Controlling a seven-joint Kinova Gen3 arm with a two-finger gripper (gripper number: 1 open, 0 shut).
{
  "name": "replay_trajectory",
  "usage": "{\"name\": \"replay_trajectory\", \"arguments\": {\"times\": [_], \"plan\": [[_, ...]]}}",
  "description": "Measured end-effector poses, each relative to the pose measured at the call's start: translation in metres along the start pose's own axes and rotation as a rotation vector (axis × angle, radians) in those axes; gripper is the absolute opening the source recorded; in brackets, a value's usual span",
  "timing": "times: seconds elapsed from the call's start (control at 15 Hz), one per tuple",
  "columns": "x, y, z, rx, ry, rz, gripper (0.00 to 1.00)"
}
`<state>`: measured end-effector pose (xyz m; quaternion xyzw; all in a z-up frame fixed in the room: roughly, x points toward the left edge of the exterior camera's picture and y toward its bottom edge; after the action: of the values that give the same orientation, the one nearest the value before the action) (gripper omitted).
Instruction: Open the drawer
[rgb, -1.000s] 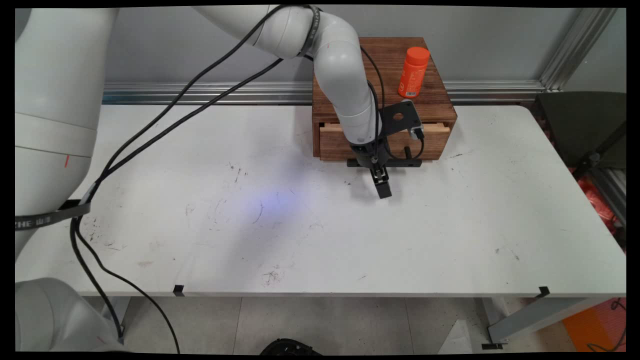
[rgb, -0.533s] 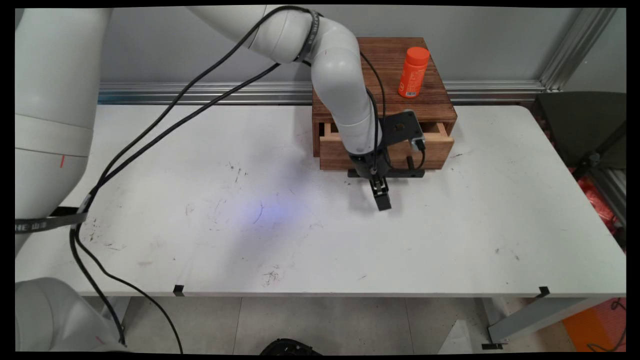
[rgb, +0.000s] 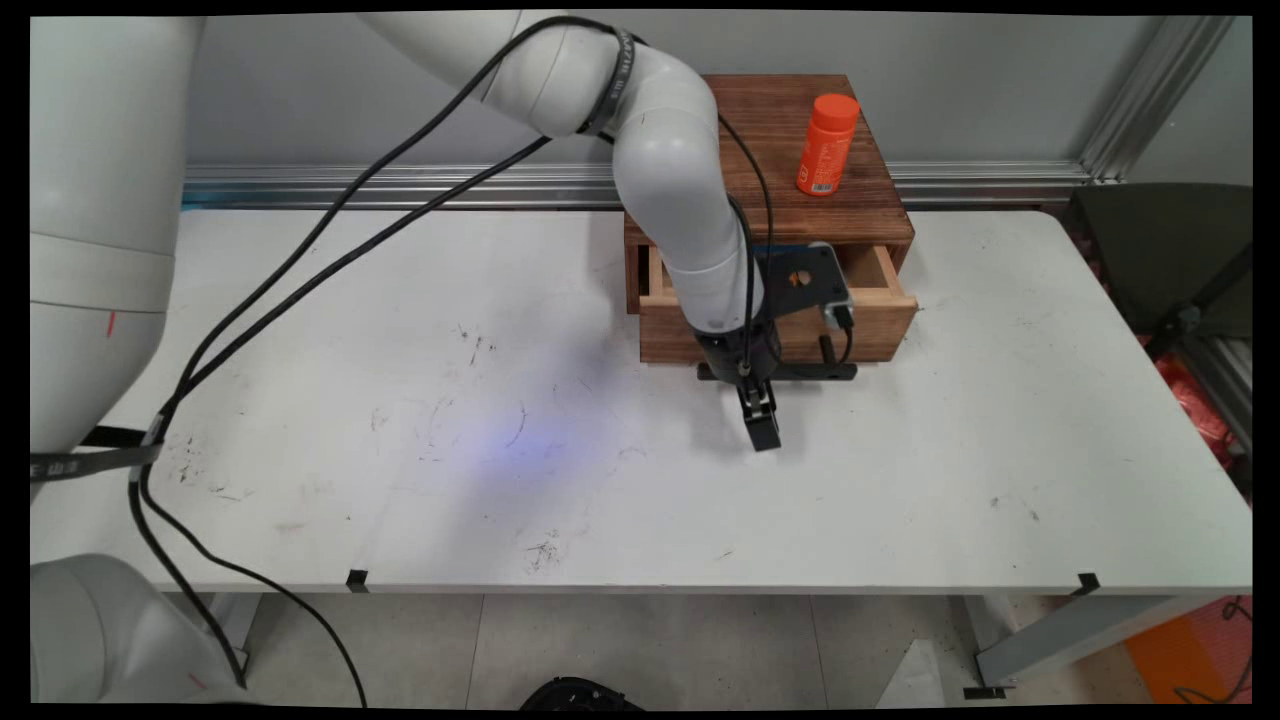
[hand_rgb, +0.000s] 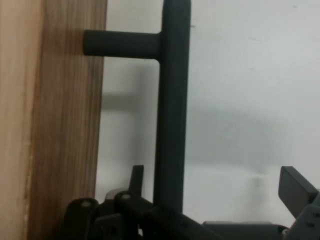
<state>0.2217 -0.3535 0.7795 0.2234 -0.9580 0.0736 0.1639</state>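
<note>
My own wrist covers the middle of the drawer in the main view, so I see only strips of its pale inside at either end and cannot tell whether anything lies in it. The black handle shows there only as a bar jutting out on both sides of me, low against the drawer front. In the hand view the handle runs up out of the top edge, with one short post joining it to the wooden drawer front; its lower end is lost behind my linkage. My end effector points down at the desk just in front of the drawer, which stands partly pulled out of the dark wooden box. My end effector is spread wide and grips nothing; the bar passes between my fingers, close beside one and well apart from the other. An orange bottle stands upright on top of the box.
</note>
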Motion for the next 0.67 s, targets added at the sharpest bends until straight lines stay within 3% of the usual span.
{"name": "replay_trajectory", "arguments": {"times": [0.67], "plan": [[-0.002,0.049,-0.012,-0.037,0.007,0.031,1.0]]}}
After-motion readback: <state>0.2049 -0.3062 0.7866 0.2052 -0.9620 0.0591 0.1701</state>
